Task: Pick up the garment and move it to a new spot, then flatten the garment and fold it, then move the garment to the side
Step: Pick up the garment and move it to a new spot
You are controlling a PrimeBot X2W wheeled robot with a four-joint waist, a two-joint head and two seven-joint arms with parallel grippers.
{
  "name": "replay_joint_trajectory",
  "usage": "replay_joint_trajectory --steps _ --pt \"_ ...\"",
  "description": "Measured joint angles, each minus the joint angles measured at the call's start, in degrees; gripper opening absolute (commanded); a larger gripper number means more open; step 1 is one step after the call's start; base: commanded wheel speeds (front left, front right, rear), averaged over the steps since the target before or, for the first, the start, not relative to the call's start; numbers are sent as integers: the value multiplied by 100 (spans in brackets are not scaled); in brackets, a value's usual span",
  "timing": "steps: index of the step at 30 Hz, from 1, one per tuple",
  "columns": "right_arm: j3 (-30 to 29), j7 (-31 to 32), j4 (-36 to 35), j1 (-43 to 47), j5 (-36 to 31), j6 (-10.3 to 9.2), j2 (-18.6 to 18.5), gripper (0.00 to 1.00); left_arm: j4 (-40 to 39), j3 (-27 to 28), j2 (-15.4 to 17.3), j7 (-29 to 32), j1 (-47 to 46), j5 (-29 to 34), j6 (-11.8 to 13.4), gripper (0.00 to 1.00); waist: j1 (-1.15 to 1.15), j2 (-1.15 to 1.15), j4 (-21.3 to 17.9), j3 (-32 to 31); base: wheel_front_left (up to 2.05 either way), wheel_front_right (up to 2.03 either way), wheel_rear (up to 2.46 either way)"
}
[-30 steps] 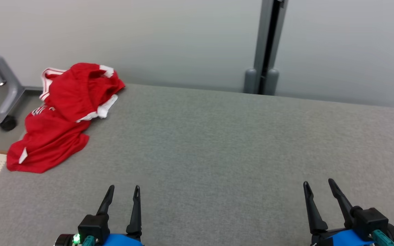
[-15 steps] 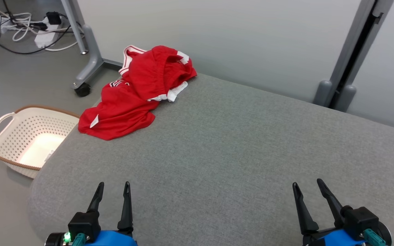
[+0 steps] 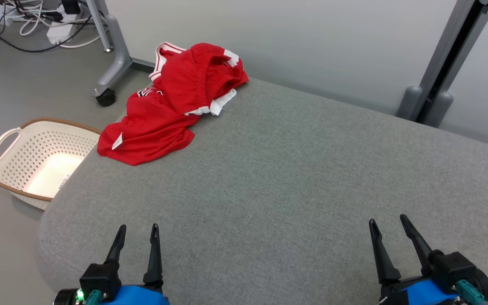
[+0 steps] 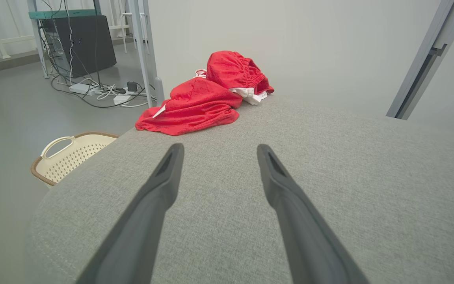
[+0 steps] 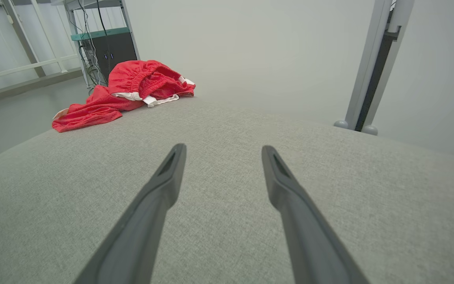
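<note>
The left tool (image 3: 138,226) and the right tool (image 3: 387,218) hover low over the near edge of the worktop (image 3: 269,178), well apart from each other. Each has its two fingers spread and nothing between them. Neither touches cloth.

The garment (image 3: 163,123) lies in a crumpled red heap with white trim at the far left corner of the worktop, well away from both tools and nearer the left one. Part of it hangs towards the corner's edge. In the wrist views a gathered waistband sits on top of a flatter red layer, and I cannot tell whether this is one piece or two bunched together.

As I judge it, nothing of the task is done. The garment is not picked up, moved, flattened, folded or set aside, so every step is left, starting with a reach to the far left corner.

Count: two tools, both empty; one red heap of garment; one worktop; one pale basket (image 3: 15,163) on the floor to the left, below the worktop's edge; one caster (image 3: 106,97) on a grey frame leg behind it.
</note>
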Motion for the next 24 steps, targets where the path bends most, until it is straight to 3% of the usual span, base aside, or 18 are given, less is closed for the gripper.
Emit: replay_joint_trajectory --steps 8,13,17,24 --pt "-249 -1 -367 -138 -226 0 1 100 -285 313 83 1 -589 -319 -58 100 0 0 -234 449 0 0 0" --pt "-307 -1 -592 -381 -455 0 1 100 -515 801 565 29 -1850 -475 -65 100 1 0 -493 949 0 0 0" --pt "-203 -2 -780 -620 -631 0 -2 100 -517 1113 1168 318 -3067 -449 -14 100 1 0 -813 1416 0 0 0" --pt "-227 -1 -1226 -817 -1020 0 1 100 382 1363 1778 1059 -4732 -740 -103 100 2 0 -1341 2158 0 0 0"
